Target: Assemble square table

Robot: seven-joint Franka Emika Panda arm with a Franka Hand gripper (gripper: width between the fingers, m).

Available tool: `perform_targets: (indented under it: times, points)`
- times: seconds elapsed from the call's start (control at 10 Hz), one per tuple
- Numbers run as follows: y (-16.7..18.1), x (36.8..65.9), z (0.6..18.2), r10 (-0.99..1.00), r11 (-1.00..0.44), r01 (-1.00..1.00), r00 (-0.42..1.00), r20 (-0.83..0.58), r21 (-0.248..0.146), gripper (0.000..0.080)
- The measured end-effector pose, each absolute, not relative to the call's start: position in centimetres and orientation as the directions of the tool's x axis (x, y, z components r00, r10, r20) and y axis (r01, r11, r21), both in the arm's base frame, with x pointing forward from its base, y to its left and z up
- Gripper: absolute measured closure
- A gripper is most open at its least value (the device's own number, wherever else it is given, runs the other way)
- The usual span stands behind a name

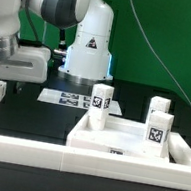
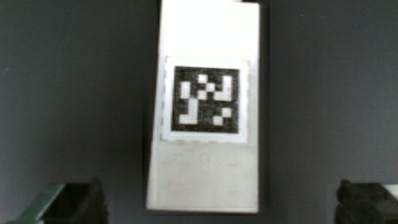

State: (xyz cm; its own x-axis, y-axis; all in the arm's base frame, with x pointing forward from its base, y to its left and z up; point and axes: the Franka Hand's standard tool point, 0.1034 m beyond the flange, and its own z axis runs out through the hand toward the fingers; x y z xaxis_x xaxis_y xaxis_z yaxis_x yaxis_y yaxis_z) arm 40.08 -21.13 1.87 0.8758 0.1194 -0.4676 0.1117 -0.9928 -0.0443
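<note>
You are looking straight down the wrist view at a white leg (image 2: 210, 108) lying flat on the dark table, its long axis running away from the gripper (image 2: 221, 203) and crossing the line between the two fingertips (image 2: 75, 202). The jaws are standing wide, holding nothing, with the leg's near end sitting between them. In the exterior view the arm is hanging low at the left, well apart from the square slab (image 1: 126, 142).
</note>
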Motion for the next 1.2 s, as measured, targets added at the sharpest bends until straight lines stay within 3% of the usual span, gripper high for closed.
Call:
perform_targets:
  times: [0.3, 0.5, 0.8, 0.9, 1.0, 1.2]
  points:
    - [-21.3, 39.9, 1.4, 0.110, -0.994, 0.103, 0.796, -0.595, -0.046, 0.0151]
    - [-21.3, 39.6, 1.4, 0.110, -0.994, 0.085, 0.723, -0.682, -0.069, 0.0151]
    - [-21.4, 39.8, 1.0, 0.113, -0.994, 0.091, 0.717, -0.688, -0.067, 0.0151]
    - [-21.5, 39.8, 0.8, 0.102, -0.994, 0.094, 0.716, -0.691, -0.049, 0.0151]
    - [-21.5, 39.5, 0.6, 0.049, -0.997, 0.080, 0.700, -0.712, 0.010, 0.0151]
    - [-21.2, 39.3, 0.5, 0.029, -0.998, 0.067, 0.690, -0.723, 0.023, 0.0151]
